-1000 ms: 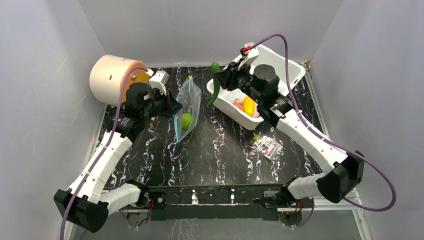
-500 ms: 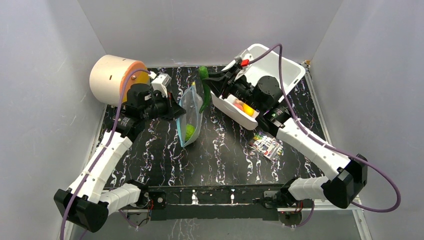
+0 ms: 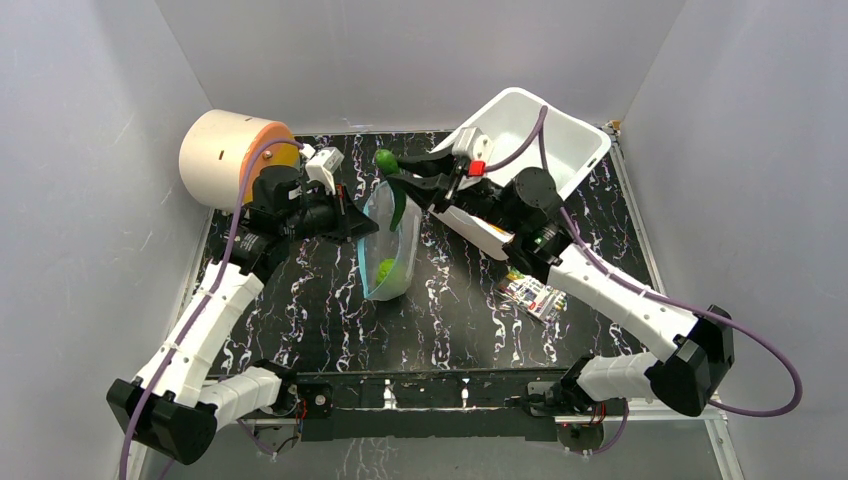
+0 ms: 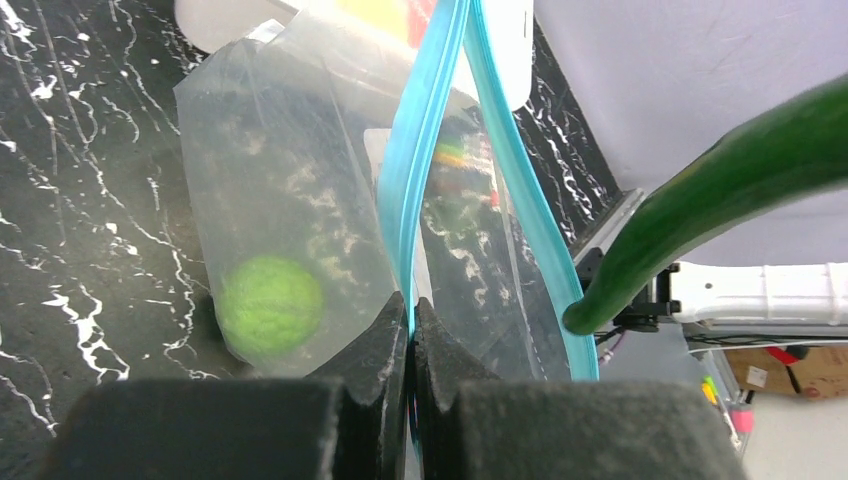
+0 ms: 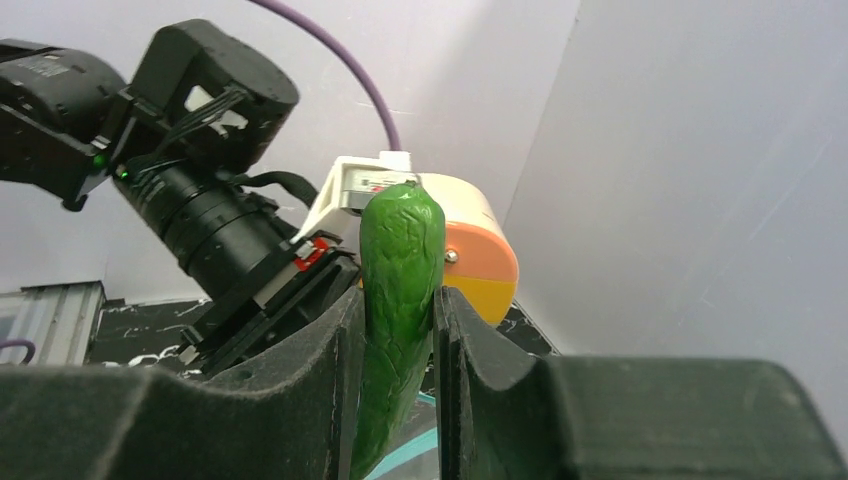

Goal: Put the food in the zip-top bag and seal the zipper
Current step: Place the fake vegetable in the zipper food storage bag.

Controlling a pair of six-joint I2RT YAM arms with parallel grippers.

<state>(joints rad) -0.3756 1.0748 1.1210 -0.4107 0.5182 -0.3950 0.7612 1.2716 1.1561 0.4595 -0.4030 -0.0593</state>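
The clear zip-top bag (image 3: 392, 250) stands on the black marbled table with its mouth gaping upward. My left gripper (image 3: 350, 222) is shut on one side of the blue-teal zipper (image 4: 425, 130), its jaws pinched together (image 4: 410, 305). A round green toy fruit (image 4: 270, 303) lies inside the bag (image 4: 290, 180) at the bottom. My right gripper (image 5: 398, 300) is shut on a long green toy vegetable (image 5: 400, 250) and holds it upright over the bag's mouth, lower tip (image 3: 397, 212) just at the opening. The same vegetable (image 4: 720, 180) reaches the far zipper strip in the left wrist view.
A white bin (image 3: 560, 140) sits tilted at the back right, behind my right arm. At the back left a beige cylinder with an orange face (image 3: 225, 155) lies on its side. A flat printed packet (image 3: 530, 293) lies to the right of the bag.
My right gripper has carried the green vegetable leftward from the bin to above the bag's mouth. The bag's mouth has spread wider. The left gripper kept its hold.
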